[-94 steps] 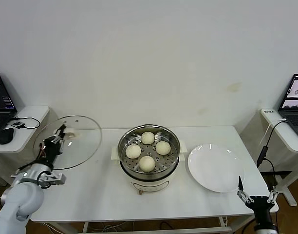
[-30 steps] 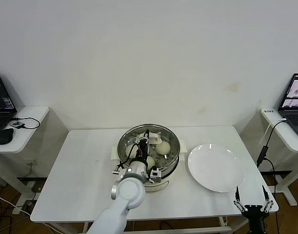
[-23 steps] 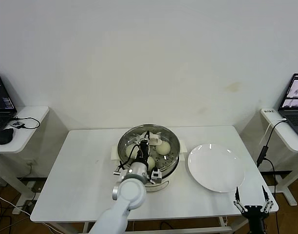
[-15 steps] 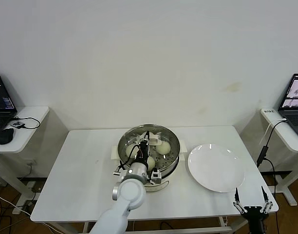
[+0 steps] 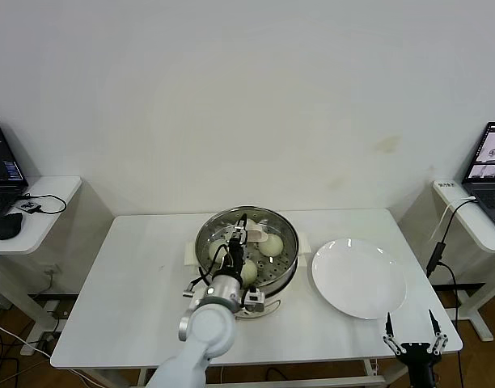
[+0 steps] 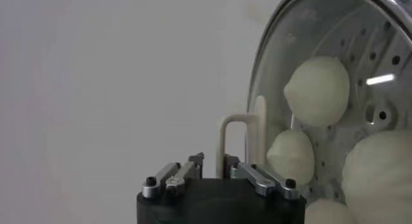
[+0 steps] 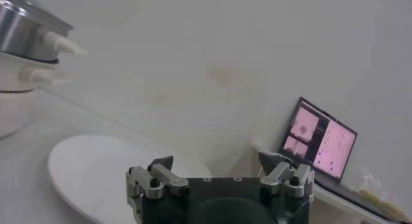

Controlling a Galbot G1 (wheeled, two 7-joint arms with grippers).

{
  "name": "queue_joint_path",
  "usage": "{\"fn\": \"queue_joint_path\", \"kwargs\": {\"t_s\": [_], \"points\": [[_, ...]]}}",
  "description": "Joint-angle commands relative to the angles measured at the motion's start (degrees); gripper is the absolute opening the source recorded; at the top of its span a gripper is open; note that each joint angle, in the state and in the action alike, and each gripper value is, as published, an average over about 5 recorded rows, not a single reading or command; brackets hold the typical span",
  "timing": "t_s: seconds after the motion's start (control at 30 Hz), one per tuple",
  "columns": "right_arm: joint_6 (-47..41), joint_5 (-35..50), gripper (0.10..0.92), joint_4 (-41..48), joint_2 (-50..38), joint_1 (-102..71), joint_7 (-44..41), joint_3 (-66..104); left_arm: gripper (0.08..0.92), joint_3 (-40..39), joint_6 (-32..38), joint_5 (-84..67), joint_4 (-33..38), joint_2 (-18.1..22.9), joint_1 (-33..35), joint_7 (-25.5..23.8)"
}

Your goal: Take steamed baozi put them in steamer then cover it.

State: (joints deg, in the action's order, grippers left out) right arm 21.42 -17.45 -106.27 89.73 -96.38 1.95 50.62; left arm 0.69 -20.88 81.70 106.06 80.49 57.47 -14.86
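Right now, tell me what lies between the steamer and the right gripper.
In the head view, the empty white plate lies between the steamer and the right gripper, which is parked at the table's near right edge.

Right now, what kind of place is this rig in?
Probably a lab or office test setup, not a kitchen: a plain white table holding a steamer and plate, with laptops on side desks against a bare wall.

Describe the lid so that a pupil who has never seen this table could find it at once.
On the white table, find the steel steamer at its middle. The lid sits on top of it: clear glass with a cream handle, buns visible beneath. The plate beside it is flat and opaque white.
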Motion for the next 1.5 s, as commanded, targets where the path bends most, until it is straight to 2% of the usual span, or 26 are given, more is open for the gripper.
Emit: {"fn": "queue_joint_path", "kwargs": {"t_s": [0.03, 0.17, 0.27, 0.4, 0.5, 0.6, 0.87, 1.1, 1.5], "points": [[-0.14, -0.19, 0.823, 0.21, -0.07, 0.10, -0.01, -0.03, 0.523, 1.60, 0.43, -6.29, 13.84, -6.36, 8.81, 1.42], [-0.23, -0.14, 0.823, 0.46, -0.11, 0.07, -0.06, -0.11, 0.644, 4.97, 0.85, -16.28, 21.66, -10.51, 15.66, 4.16], [-0.25, 0.32, 0.823, 0.48, -0.31, -0.09, -0.21, -0.34, 0.730, 9.67, 2.74, -32.84, 25.84, -13.60, 23.34, 10.01], [-0.62, 2.35, 0.823, 0.00, -1.09, -0.44, -0.76, -1.10, 0.809, 19.71, 14.27, -64.89, 24.17, -15.37, 32.48, 20.00], [-1.06, 3.84, 0.823, -0.17, -1.87, -0.60, -1.34, -1.86, 0.821, 26.53, 23.35, -80.56, 20.74, -13.99, 37.77, 23.05], [-1.52, 5.59, 0.823, -0.22, -2.85, -0.72, -2.04, -2.90, 0.822, 29.64, 27.37, -88.56, 18.16, -12.46, 41.47, 24.60], [-6.04, 18.57, 0.823, -4.06, -8.82, -4.15, -7.37, -9.09, 0.823, 32.96, 31.55, -96.69, 14.11, -10.11, 43.64, 26.35], [-8.54, 28.43, 0.823, -7.90, -13.62, -7.28, -10.13, -13.83, 0.823, 34.95, 29.43, -99.62, 9.65, -9.11, 43.09, 26.29], [-12.73, 30.84, 0.823, -10.10, -15.69, -8.63, -6.88, -19.24, 0.823, 34.65, 26.35, -96.29, 8.82, -6.17, 42.88, 23.48]]}}
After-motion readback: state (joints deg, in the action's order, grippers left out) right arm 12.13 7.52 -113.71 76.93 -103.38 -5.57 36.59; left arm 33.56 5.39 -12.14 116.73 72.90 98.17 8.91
